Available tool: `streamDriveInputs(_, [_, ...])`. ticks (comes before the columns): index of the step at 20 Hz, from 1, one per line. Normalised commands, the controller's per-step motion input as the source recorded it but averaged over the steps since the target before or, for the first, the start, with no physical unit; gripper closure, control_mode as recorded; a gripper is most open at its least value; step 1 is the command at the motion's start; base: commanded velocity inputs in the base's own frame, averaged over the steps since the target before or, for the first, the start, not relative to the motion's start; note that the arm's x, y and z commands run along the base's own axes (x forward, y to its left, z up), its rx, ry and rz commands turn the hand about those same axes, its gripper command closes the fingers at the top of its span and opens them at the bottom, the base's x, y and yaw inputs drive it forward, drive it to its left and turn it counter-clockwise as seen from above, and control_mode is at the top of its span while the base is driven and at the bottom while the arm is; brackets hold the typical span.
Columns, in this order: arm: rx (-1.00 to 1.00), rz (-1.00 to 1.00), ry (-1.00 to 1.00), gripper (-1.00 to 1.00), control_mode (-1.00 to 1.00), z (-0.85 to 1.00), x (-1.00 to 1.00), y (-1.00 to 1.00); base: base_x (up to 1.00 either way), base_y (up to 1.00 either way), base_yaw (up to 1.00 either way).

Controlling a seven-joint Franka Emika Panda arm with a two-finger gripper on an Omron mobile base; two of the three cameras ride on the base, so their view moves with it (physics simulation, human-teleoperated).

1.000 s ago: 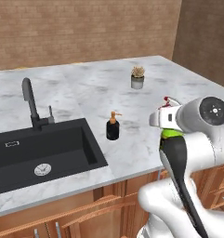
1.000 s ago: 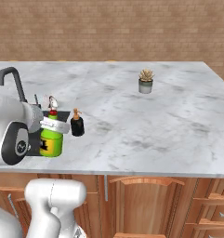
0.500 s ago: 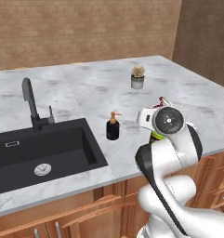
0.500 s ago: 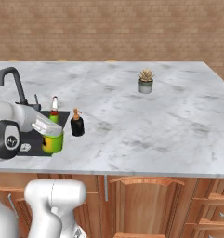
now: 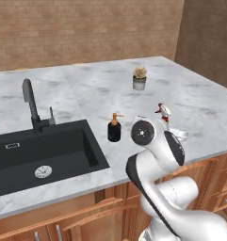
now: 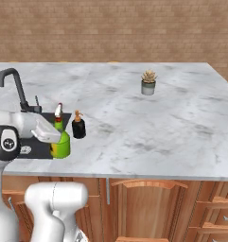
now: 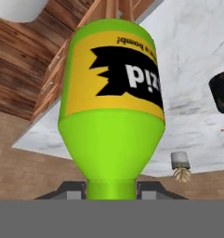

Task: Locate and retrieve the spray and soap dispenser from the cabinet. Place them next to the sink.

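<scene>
Gripping the spray [image 6: 61, 142] by its neck, the claw [image 7: 111, 188] holds it at the tabletop [image 6: 148, 127] edge, on the far side of the soap dispenser [image 6: 78, 125] from the sink. Risk: released overhanging the edge, it tips off; swung sideways, it knocks the dispenser.

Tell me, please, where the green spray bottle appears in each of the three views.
Left base view: the spray bottle is right of centre, mostly hidden behind the arm, only its red-nozzled head showing.
Right base view: lower left, upright, near the counter's front edge.
Hand view: centre, upside down in the picture, very close.
Shared landmark: the black soap dispenser beside it.
</scene>
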Motion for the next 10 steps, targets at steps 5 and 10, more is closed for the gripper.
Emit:
streamDriveInputs(5, [0.00,-0.10,-0.03,1.00,-1.00,-0.05,0.04,0.16,0.00,0.00,0.00])
streamDriveInputs(10, [-0.01,-0.10,-0.06,1.00,-1.00,-0.14,0.28,0.13,0.00,0.00,0.00])
